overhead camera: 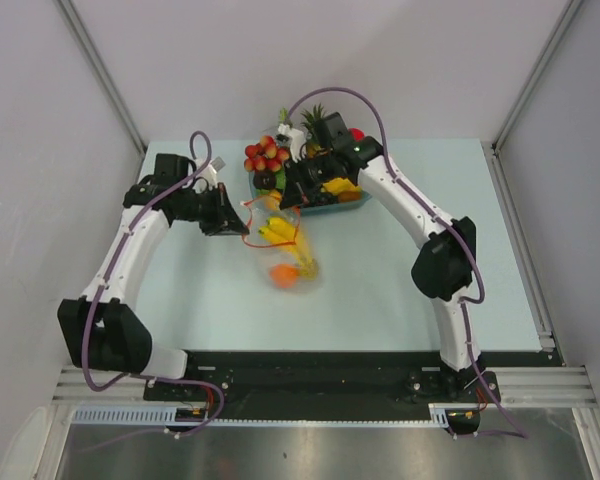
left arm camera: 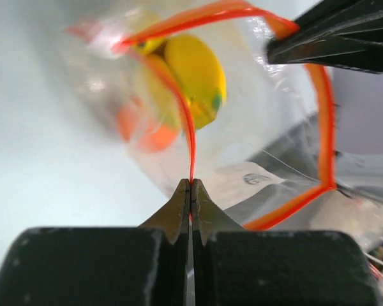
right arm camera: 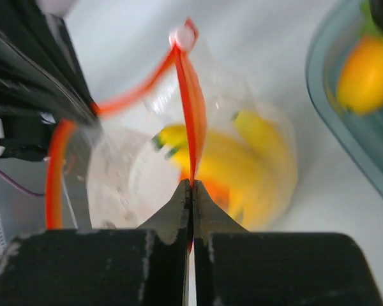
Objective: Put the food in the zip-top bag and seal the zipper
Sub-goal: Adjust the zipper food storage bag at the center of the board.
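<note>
While the left gripper (left arm camera: 191, 183) and right gripper (right arm camera: 191, 182) each hold their jaws pressed together on the zipper (left arm camera: 190, 137), the zip-top bag (overhead camera: 302, 258) sags between them (banana bunch (right arm camera: 242, 159) and orange (overhead camera: 283, 276) inside); pulling apart unevenly could slip the thin strip free and spill fruit.

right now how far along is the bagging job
Done: the banana bunch and the orange lie inside the zip-top bag. In hand: the left gripper and the right gripper are each shut on the zipper, and the bag's mouth gapes in an open loop. Left: no apple shows inside, and the zipper is not yet sealed.
</note>
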Available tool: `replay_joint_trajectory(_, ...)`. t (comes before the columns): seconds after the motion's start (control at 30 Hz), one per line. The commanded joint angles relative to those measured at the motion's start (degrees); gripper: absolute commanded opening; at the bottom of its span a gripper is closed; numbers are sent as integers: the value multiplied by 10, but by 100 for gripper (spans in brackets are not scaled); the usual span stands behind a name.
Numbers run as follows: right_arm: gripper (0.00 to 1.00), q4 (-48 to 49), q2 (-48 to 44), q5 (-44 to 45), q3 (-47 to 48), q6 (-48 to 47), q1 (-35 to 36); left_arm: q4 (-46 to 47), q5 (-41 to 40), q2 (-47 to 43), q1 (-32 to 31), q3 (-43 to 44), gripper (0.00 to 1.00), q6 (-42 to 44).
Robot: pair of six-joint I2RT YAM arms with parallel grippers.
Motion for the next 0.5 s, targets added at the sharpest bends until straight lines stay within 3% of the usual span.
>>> replay_joint_trajectory(0.0,0,-65,-48,31,-15,-34,-25,-8,-170,-51,14,50,0,65)
replay_joint_trajectory(0.07,0,-45,-83,48,-79,-40,-31,3,-251,-68,-5,29,0,98)
replay_joint_trajectory(0.17,0,-4,-79,56,-100,-25,-18,1,-276,-79,-73,4,0,114)
replay_joint_trajectory(0.27,0,-1,-60,52,-75,-31,1,2,-265,-69,-97,-8,0,99)
replay_joint_trajectory(0.4,0,-12,-64,24,-16,-43,12,-7,-176,-73,-66,38,0,81)
replay_joint_trajectory(0.47,0,-25,-67,18,6,-54,15,14,-172,-103,-66,45,0,79)
